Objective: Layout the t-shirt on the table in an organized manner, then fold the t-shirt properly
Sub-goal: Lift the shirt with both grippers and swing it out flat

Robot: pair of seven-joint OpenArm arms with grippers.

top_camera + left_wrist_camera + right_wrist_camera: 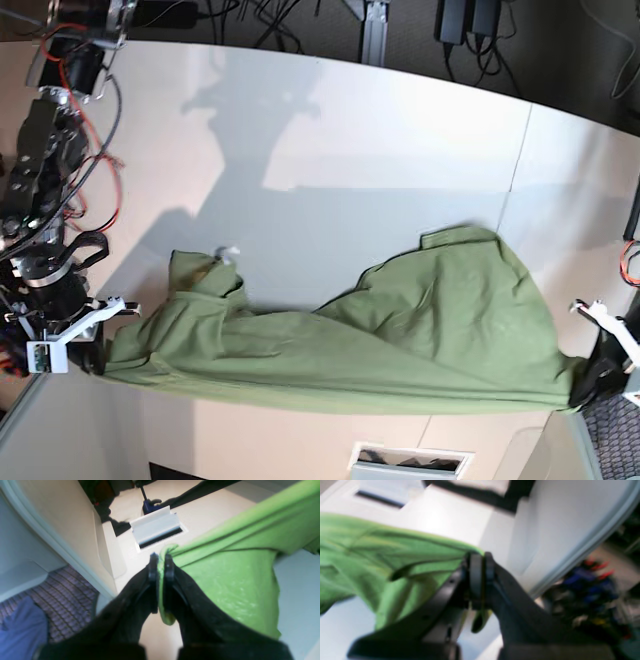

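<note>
both tools are clamped on the t-shirt [400, 340]: left tool [161, 563] and right tool [482, 562] pinch opposite ends, stretching it across the desk [330, 130].

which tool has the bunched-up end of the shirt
The right tool, at the base view's left, grips the plain light olive-green cotton t-shirt near its crumpled folds; the left tool's end lies smoother.

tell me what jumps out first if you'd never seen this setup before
The green t-shirt grabs the eye first: it is stretched in a long band across the near part of the white table, with loose folds bunched toward the base view's left. Each end is pinched by an arm, the left gripper and the right gripper both clamped shut on the cloth's edge near the table's sides.
</note>
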